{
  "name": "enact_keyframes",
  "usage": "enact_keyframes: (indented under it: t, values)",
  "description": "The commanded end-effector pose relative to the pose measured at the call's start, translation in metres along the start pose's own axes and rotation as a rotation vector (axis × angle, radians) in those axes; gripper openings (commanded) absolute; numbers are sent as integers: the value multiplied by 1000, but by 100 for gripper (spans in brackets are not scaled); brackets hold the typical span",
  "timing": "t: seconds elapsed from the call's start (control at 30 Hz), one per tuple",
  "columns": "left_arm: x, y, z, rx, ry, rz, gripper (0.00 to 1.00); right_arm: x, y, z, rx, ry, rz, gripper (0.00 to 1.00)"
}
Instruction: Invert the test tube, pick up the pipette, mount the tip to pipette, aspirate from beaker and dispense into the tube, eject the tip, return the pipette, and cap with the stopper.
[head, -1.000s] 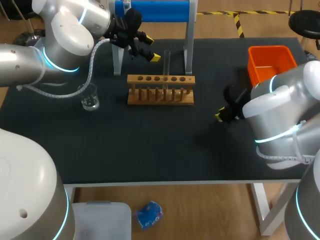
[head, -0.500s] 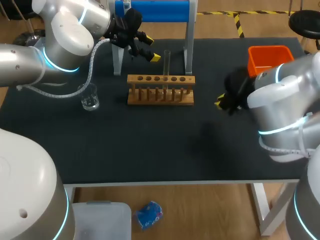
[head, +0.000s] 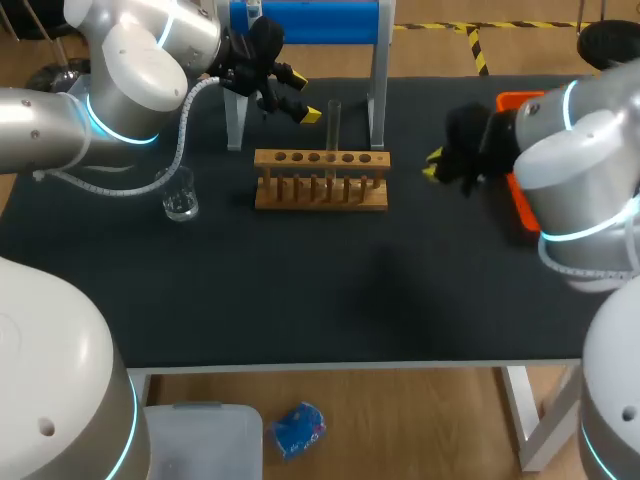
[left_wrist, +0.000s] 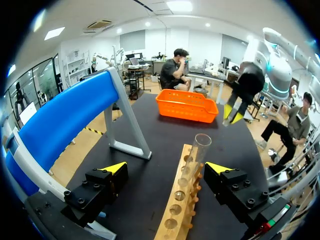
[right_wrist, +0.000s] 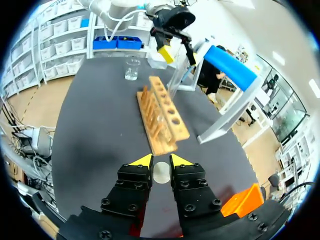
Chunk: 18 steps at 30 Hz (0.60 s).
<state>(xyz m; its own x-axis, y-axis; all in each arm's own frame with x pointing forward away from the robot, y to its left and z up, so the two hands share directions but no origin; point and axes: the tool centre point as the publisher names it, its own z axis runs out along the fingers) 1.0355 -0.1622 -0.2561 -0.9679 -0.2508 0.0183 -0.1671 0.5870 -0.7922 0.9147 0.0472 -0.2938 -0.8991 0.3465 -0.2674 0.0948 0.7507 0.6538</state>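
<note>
Clear test tube (left_wrist: 198, 156) stands upright in wooden rack (head: 320, 203); mouth up.

silver-grey arms, glowing cyan joint rings; black pincers, yellow tips, visible screws.

Dark matte table (head: 300, 290) across the whole head view, near edge trimmed pale and running from 7 to 5 o'clock. White metal leg (head: 522, 420) below at 5 o'clock. Evenly lit from above (just one faint, soft shadow near centre).
</note>
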Motion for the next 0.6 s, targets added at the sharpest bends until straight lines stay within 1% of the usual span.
enact_keyframes:
  t: [0.03, 0.27, 0.33, 0.5, 0.6]
  values:
    - [-1, -1, 0, -5, 5, -1, 100, -16, 20, -12, 8, 193, 1, 0]
    - [-1, -1, 0, -5, 5, -1, 100, -32, 60, -13, 12, 245, -42, 0]
    - [-1, -1, 0, -5, 5, -1, 100, -37, 71, -13, 11, 246, -48, 0]
    - [-1, -1, 0, -5, 5, -1, 100, -46, 99, -14, -15, 264, -75, 0]
    - [-1, -1, 0, -5, 5, -1, 100, -50, 116, -17, -27, 240, -87, 0]
